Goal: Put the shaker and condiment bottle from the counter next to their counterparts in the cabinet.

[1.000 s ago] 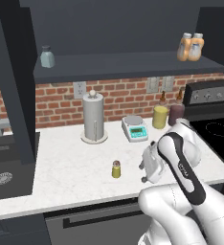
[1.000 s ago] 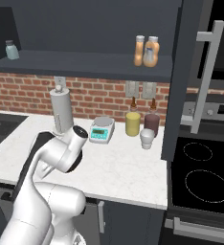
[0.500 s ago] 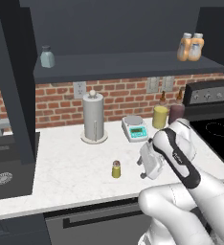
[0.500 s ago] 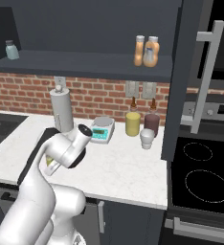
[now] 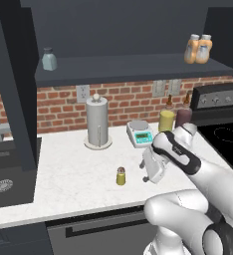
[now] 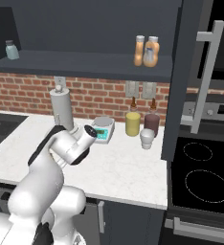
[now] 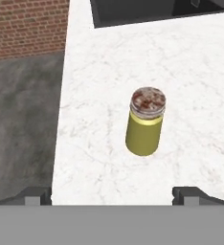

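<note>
Shaker [image 7: 145,123] upright on the marble counter [image 7: 190,72], centre of the hand view, alone near the front edge. Gripper [image 7: 113,195] spread wide, empty, tips at the bottom corners, short of the jar. Risk: knocking the stubby jar over or off the edge if one finger lands first.

I see the small yellow-olive shaker jar [image 5: 121,176] upright on the white marble-look counter [image 5: 68,169] near its front edge, gripper [image 5: 147,175] just to its right. Steel paper-towel holder [image 5: 98,123] stands behind it; scale [image 5: 140,133] sits right of the holder.
</note>
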